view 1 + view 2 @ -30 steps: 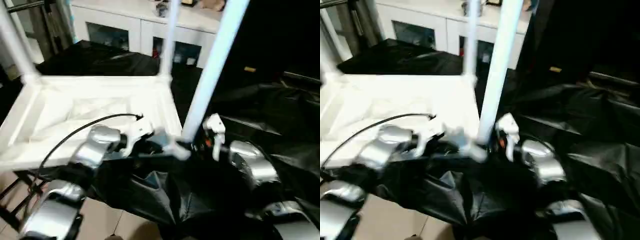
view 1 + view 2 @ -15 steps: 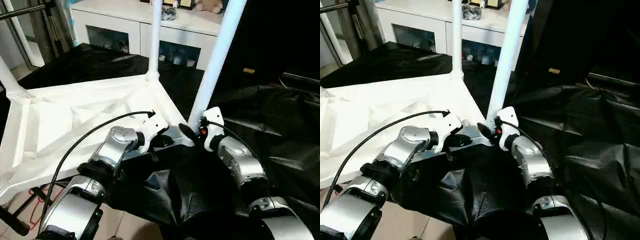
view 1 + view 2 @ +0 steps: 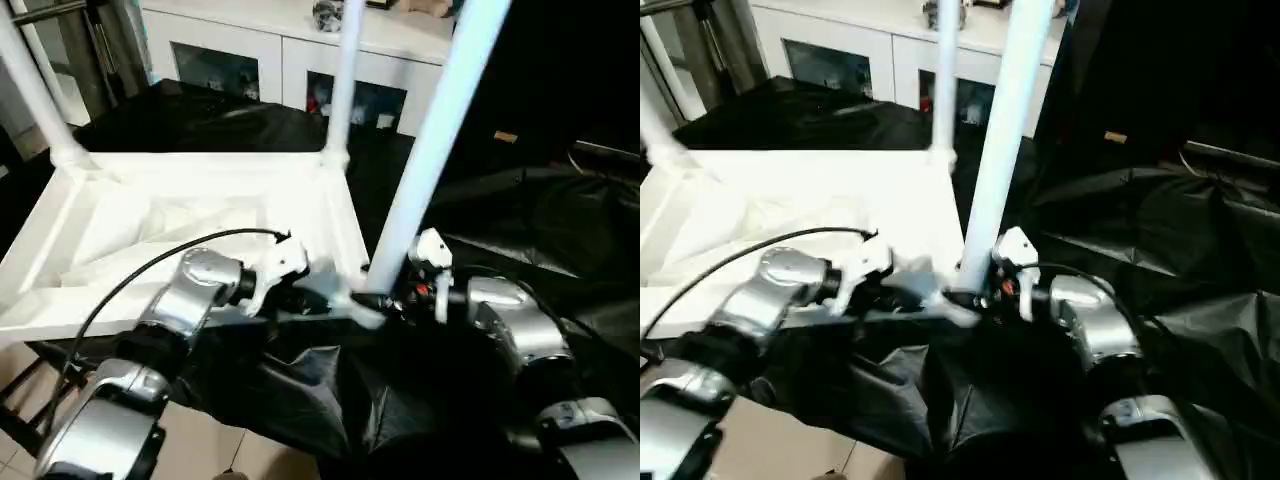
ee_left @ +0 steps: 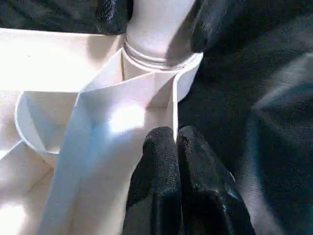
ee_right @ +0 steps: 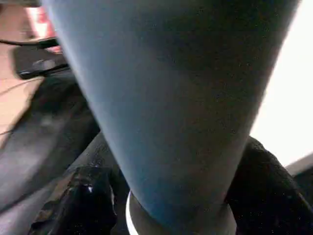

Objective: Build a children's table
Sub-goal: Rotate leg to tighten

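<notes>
The children's table lies upside down: its white tabletop point(image 3: 130, 210) shows its ribbed underside. Three white legs stand up from its corners, one at the far left point(image 3: 35, 90), one at the far right point(image 3: 343, 90) and one at the near right point(image 3: 430, 150). My left gripper point(image 4: 175, 134) is shut on the tabletop's thin rim wall, just beside the near-right corner socket point(image 4: 161, 63). My right gripper point(image 3: 395, 295) sits at the base of the near-right leg point(image 5: 171, 98). Its black fingers point(image 5: 83, 196) lie against both sides of the tube.
A white glass-door cabinet point(image 3: 250, 60) stands behind the tabletop. Crumpled black sheeting point(image 3: 540, 210) covers the surface to the right and in front. A black cable point(image 3: 150, 270) arcs over my left forearm. Tiled floor point(image 3: 215, 450) shows at the lower left.
The whole table swung aside and back. Both grippers stay at the same near-right corner, the left on the rim and the right around the leg's base.
</notes>
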